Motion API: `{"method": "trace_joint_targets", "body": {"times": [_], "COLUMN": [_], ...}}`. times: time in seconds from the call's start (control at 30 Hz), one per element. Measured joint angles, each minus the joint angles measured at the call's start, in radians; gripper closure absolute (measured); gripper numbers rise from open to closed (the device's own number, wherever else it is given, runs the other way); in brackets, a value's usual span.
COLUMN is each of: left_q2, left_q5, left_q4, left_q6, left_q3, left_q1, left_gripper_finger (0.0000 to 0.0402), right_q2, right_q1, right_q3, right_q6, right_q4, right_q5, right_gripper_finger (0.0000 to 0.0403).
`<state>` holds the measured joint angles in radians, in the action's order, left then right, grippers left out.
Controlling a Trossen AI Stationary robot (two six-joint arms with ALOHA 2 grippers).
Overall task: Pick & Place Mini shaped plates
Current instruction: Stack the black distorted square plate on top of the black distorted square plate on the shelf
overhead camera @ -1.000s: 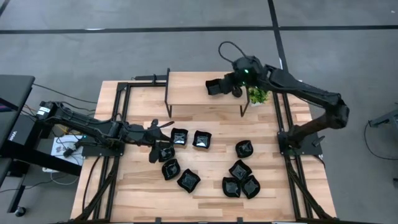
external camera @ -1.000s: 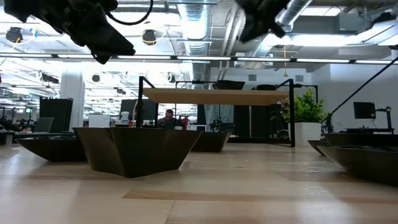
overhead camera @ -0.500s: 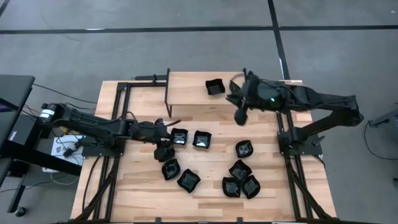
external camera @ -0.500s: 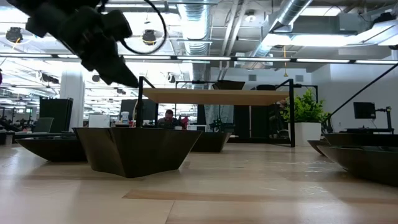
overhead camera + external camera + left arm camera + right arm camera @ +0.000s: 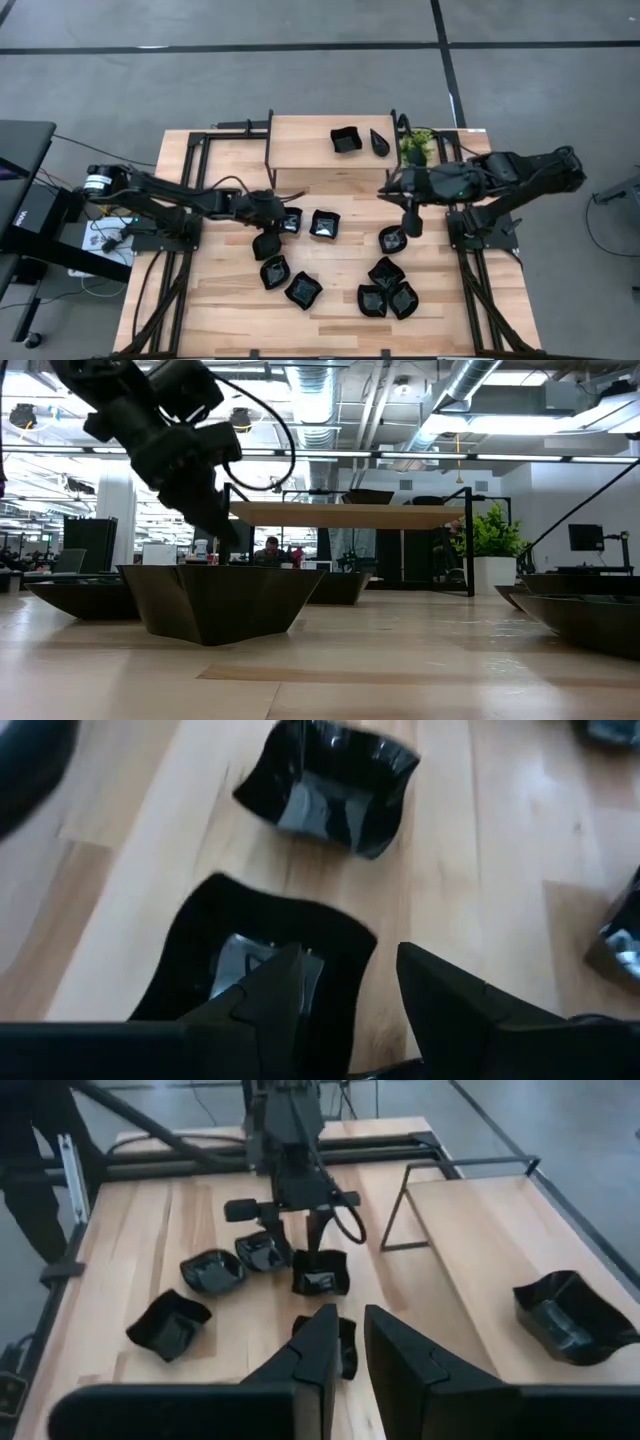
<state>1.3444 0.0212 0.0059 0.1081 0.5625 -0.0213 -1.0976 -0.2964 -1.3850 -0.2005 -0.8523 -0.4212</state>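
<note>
Over the table's (image 5: 330, 300) left middle, left gripper (image 5: 266, 243) parted and holding nothing, one finger above a square plate (image 5: 255, 970). Right gripper (image 5: 412, 222) narrowly parted and empty, above another plate (image 5: 392, 239). Two plates (image 5: 346, 140) up on the shelf (image 5: 300, 145); others scattered below.

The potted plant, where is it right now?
In the high view the small green potted plant stands at the raised shelf's right end, beside a small black dish, just behind the right arm.
</note>
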Motion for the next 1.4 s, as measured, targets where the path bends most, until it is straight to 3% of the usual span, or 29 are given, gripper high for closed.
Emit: {"method": "trace_joint_targets", "body": {"times": [0.73,1.4], "left_q2": [0.047,0.158], "left_q5": [-0.02,0.051], "left_q4": [0.013,0.071], "left_q6": [-0.025,-0.105], "left_q3": [0.0,-0.001], "left_q1": [-0.03,-0.061], "left_gripper_finger": [0.0234,0.0234], "right_q2": [-0.001,-0.002], "right_q1": [-0.083,-0.083], "right_q3": [0.032,0.032], "right_q6": [-0.062,-0.072], "right_q4": [0.003,0.023], "right_q5": [-0.075,-0.075], "right_gripper_finger": [0.0354,0.0354]}}
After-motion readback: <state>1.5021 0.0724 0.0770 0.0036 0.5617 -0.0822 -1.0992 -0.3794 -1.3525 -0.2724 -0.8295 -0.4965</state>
